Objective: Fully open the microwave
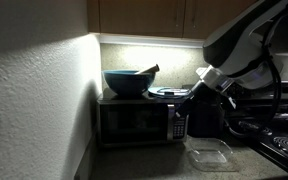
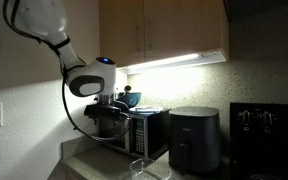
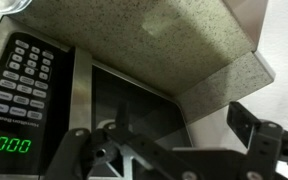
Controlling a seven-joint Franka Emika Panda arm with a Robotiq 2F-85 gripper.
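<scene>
Dim kitchen corner, lit by a strip under the cabinets (image 2: 174, 25). My arm (image 1: 246, 38) is the biggest shape: in this exterior view it sweeps down from the upper right to the middle of the frame.

The microwave (image 1: 134, 120) sits on the counter (image 1: 154, 165) at centre left, in the corner by the wall. Its dark glass door faces the camera, with the button panel at its right edge. The door looks shut or nearly so; the light is too dim to tell more. In an exterior view, a plain black box (image 2: 194, 140) stands just right of the microwave, with a stove (image 2: 267, 130) at the far right.

A blue bowl (image 1: 127, 82) rests on top of the microwave, with a light tan handle sticking out of it. A clear tub (image 1: 211, 153) lies on the counter, lower right of the microwave.

My claw (image 1: 187, 108) is at the microwave's right edge, by the button panel. In the wrist view both fingers show along the bottom, and the jaws look spread with nothing between them.

At the lower left of that view, the green display (image 3: 6, 145) reads 0000.
</scene>
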